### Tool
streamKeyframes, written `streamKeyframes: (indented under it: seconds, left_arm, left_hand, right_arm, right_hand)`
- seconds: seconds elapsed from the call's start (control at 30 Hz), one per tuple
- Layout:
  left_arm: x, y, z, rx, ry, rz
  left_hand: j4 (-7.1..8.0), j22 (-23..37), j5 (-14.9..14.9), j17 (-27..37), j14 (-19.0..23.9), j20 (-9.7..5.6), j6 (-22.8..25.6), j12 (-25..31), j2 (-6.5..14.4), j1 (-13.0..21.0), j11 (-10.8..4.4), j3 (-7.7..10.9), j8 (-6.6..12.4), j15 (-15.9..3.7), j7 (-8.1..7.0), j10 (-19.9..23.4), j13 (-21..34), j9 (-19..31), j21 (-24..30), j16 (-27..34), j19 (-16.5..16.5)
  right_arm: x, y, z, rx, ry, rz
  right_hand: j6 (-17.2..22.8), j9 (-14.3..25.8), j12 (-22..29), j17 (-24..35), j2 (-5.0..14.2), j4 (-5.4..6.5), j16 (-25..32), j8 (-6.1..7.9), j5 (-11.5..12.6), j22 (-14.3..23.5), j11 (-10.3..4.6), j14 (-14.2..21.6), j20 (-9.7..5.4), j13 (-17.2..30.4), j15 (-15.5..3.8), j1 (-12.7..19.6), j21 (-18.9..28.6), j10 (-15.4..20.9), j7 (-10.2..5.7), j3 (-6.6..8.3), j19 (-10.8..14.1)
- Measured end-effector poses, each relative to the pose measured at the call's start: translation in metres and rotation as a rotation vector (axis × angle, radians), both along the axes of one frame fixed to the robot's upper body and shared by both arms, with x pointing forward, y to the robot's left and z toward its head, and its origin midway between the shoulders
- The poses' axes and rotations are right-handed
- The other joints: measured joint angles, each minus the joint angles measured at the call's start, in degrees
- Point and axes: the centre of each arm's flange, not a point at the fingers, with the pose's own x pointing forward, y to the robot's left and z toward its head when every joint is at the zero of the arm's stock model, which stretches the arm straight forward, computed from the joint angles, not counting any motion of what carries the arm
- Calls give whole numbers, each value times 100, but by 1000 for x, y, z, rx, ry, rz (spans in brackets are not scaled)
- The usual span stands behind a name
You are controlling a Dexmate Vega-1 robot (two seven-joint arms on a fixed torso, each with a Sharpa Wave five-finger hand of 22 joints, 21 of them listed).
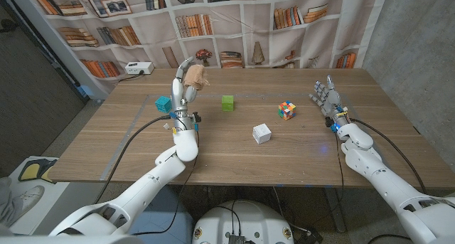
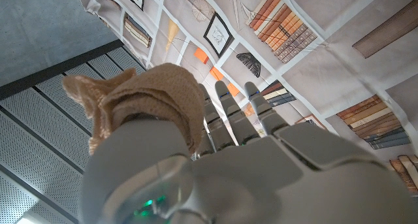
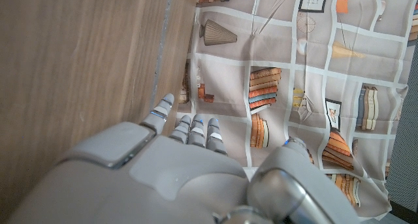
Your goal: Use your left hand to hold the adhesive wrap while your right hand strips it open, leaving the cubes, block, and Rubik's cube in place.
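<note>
Wrap (image 1: pixel 195 76) in raised L hand (image 1: pixel 184 87)

You are working in a staged test room, not a home: the bookshelves (image 1: pixel 213 23) behind your wooden table (image 1: pixel 234 141) are printed on a hanging cloth backdrop whose wrinkles and loose edge show in the wrist views. Bare grey concrete wall (image 1: pixel 419 30) flanks it at right, and a white power strip (image 1: pixel 137 67) sits at the table's far edge.
</note>
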Motion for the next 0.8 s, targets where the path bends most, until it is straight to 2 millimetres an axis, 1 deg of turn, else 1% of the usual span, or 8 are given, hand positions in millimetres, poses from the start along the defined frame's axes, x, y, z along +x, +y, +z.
streamKeyframes:
  seconds: [0.13, 0.2, 0.27, 0.43, 0.5, 0.77, 0.8]
  left_arm:
    - [-1, 0, 0, -1, 2, 0]
    - [-1, 0, -1, -5, 4, -2]
    - [-1, 0, -1, -10, 9, -4]
    - [-1, 0, -2, -23, 19, -13]
    - [-1, 1, -3, -29, 23, -16]
    - [0, 1, -4, -51, 38, -34]
    - [0, 1, -4, -54, 40, -37]
  left_hand:
    - [255, 0, 81, -17, 43, -44, 63, -27, -196, -416, -42, -256, 0, -42, -63, 42, 39, 21, 5, 0, 44]
    - [344, -5, 101, -40, 43, -52, 90, -27, -277, -560, -43, -344, 43, -42, -79, 43, 63, 11, 5, 0, 52]
    - [394, -14, 134, -43, 43, -52, 125, -27, -328, -622, -73, -394, 44, -42, -63, 73, 66, 7, 5, 0, 52]
    - [464, -16, 176, -43, 45, -83, 125, -26, -298, -695, -51, -416, 44, -41, -63, 95, 66, 7, 5, 0, 82]
    - [464, -16, 178, -43, 81, -83, 125, -26, -297, -694, -41, -416, 44, -49, -62, 104, 65, 7, 5, 0, 82]
    - [533, -16, 222, -70, 109, -83, 126, -26, -371, -816, -41, -485, 44, -59, -64, 104, 92, -19, 5, 0, 82]
    - [546, -16, 222, -70, 109, -83, 146, -26, -371, -816, -41, -498, 44, -58, -83, 104, 91, -19, 5, 0, 82]
  right_arm:
    - [-1, 2, 1, 0, -3, 3]
    - [-1, 2, 0, 0, -3, 2]
    - [-2, 3, 0, 0, -4, 3]
    - [-3, 2, 0, -1, -5, 2]
    - [-3, 2, 1, 0, -4, 1]
    - [-4, 2, 2, -1, -5, 2]
    - [-4, 3, 3, -1, -6, 2]
  right_hand:
    - [0, 0, 0, 0, 0, 0, 0, 0, 0, 0, 0, 0, 0, 0, 0, 0, 0, 0, 0, 0, 0]
    - [0, 0, 0, 0, 0, 0, 0, 0, 0, 0, 0, 0, 0, 0, 0, 0, 0, 0, 0, 0, 0]
    - [0, 0, 0, 0, 0, 0, 0, 0, 0, 0, 0, 0, 0, 0, 0, 0, 0, 0, 0, 0, 0]
    - [0, 0, 0, 0, 0, 0, 0, 0, 0, 0, 0, 0, 0, 0, 0, 0, 0, 0, 0, 0, 0]
    - [0, 0, 0, 0, 0, 0, 0, 0, 0, 0, 0, 0, 0, 0, 0, 0, 0, 0, 0, 0, 0]
    - [0, 0, 0, 0, 0, 0, 0, 0, 0, 0, 0, 0, 0, 0, 0, 0, 0, 0, 0, 0, 0]
    - [0, 0, 0, 0, 0, 0, 0, 0, 0, 0, 0, 0, 0, 0, 0, 0, 0, 0, 0, 0, 0]
